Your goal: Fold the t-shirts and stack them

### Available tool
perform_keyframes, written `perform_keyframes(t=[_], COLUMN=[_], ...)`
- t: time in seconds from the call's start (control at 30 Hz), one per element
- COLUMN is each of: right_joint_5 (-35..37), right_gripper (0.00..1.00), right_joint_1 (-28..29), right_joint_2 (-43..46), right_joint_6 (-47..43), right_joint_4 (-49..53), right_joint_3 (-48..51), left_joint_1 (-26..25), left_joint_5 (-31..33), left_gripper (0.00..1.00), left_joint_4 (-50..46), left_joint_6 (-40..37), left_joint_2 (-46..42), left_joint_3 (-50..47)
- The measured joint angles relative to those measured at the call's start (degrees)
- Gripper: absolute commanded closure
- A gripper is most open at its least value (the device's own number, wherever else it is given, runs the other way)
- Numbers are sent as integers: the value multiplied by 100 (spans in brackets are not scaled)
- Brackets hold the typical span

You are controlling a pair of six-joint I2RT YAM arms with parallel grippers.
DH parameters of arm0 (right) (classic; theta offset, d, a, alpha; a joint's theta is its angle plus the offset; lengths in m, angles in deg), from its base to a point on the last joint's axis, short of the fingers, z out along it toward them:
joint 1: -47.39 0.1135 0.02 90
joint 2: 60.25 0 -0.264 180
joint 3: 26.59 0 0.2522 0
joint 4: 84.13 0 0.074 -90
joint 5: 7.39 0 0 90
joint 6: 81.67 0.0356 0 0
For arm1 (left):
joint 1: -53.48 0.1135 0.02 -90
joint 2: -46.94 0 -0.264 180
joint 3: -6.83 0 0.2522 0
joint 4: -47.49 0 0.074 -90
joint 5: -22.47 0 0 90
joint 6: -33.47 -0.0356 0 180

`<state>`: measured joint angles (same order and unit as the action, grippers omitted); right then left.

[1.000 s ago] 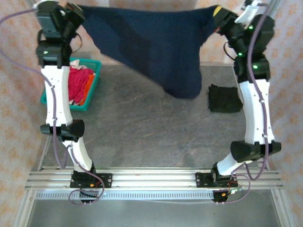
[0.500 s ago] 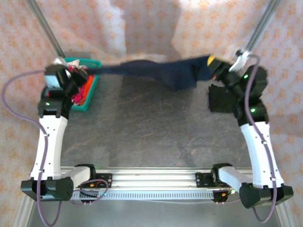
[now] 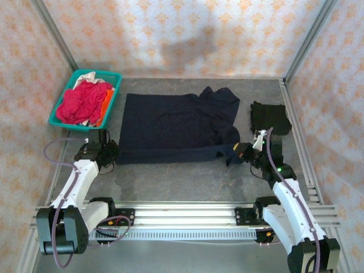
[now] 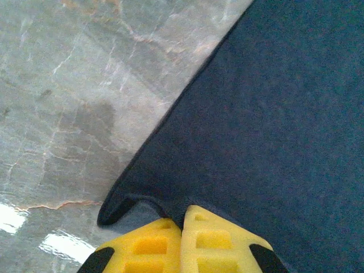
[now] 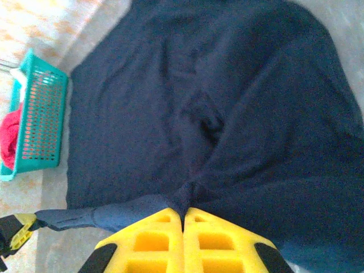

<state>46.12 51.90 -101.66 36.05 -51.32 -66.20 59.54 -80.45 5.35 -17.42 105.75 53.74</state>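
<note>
I see the navy t-shirt (image 3: 170, 128) lying spread across the middle of the table (image 3: 170, 182). My left gripper (image 3: 111, 152) pinches its near-left corner and my right gripper (image 3: 238, 151) is clamped on its near-right edge. The black t-shirt (image 3: 271, 118) sits folded far right. A teal basket (image 3: 68, 124) far left holds a magenta-red shirt (image 3: 82, 102).

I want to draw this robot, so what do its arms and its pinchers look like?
The left arm and right arm have smooth white shells with chunky black joints. A thin purple-grey cable loops along each. A tiny green light glows on the right one. The left gripper and right gripper have blocky yellow fingers with square hollows and black corners.
</note>
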Motion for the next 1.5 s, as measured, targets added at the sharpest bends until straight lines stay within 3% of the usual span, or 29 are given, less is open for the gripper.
perform_keyframes(t=[0.53,0.57,0.63,0.7,0.77,0.83,0.9,1.0,1.1,1.27,1.5], right_joint_5=[-603,-634,-664,-643,-579,-483,-326,-74,179,841,1609], right_gripper=[100,96,70,47,38,34,34,33,33,42,62], right_joint_1=[603,647,682,682,682,682,682,682,688,697,702], right_joint_2=[37,37,-7,-85,-103,-24,46,-184,-828,-2487,-5134], right_joint_6=[684,702,732,719,743,743,691,498,184,-289,-470], right_joint_4=[1707,1759,1827,1921,2048,2131,2184,2098,1797,802,-656], right_joint_3=[566,566,566,551,492,328,-20,-675,-1300,-2109,-3821], left_joint_1=[35,44,44,48,72,74,74,-26,-531,-1285,-1432], left_joint_5=[750,791,848,953,1073,1200,1255,1290,1432,1449,1296], left_gripper=[99,95,77,46,27,15,8,5,4,4,4], left_joint_4=[20,-11,-83,-175,-302,-481,-645,-782,-787,-238,590], left_joint_6=[2,2,-2,-2,24,11,-22,-61,-87,-177,-452], left_joint_2=[-37,-61,-109,-199,-372,-664,-977,-1056,-616,852,3646], left_joint_3=[-343,-343,-343,-343,-341,-326,-256,76,619,1615,3589])
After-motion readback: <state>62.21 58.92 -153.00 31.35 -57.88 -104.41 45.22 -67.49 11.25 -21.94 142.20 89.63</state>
